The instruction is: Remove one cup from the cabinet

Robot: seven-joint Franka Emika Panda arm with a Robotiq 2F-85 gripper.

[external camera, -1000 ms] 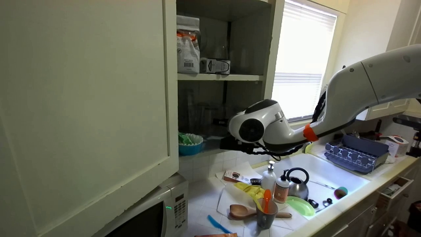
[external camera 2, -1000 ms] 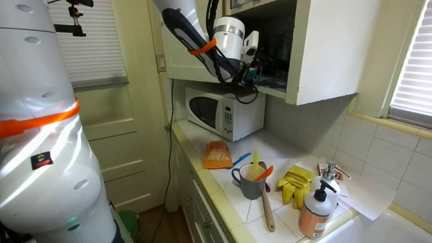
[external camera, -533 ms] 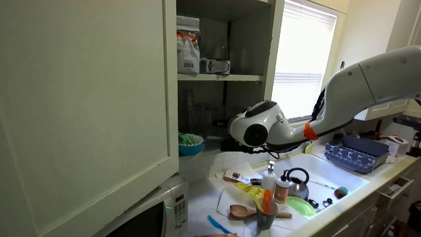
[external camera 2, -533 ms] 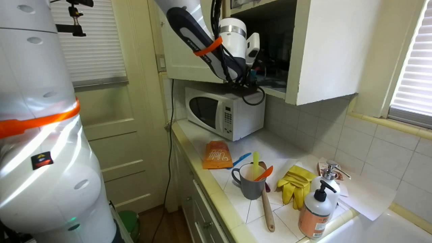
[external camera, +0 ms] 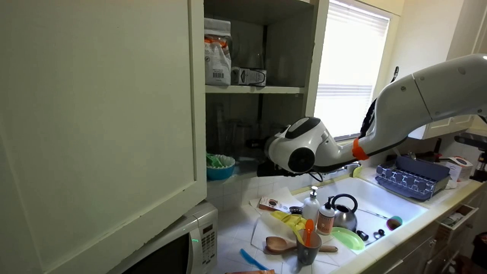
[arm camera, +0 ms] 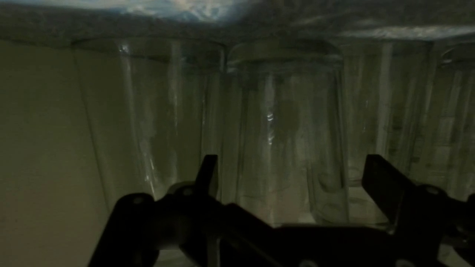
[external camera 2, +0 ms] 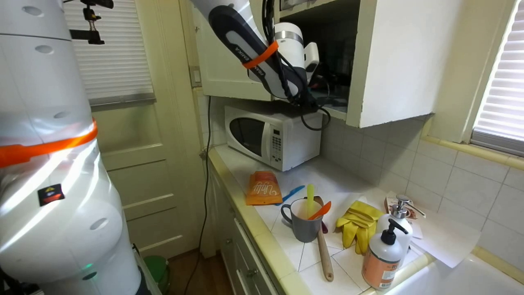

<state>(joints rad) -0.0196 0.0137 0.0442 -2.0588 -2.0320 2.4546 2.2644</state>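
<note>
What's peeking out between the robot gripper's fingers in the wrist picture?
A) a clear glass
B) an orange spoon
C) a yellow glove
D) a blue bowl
A: in the wrist view the gripper is open, and a clear glass shows between its fingers.

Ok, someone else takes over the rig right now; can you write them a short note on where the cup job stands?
Gripper: the black two-finger gripper is open, its fingers well apart; contact can't be judged.
Things: a tall clear glass cup appears between the fingers in the wrist view, other clear glass cups beside it, inside the cream-white wall cabinet.
Done: cabinet open, gripper inside, roughly lined up on the cup.
Left: probably close, check the hold, then draw the cup out past its neighbours.
</note>
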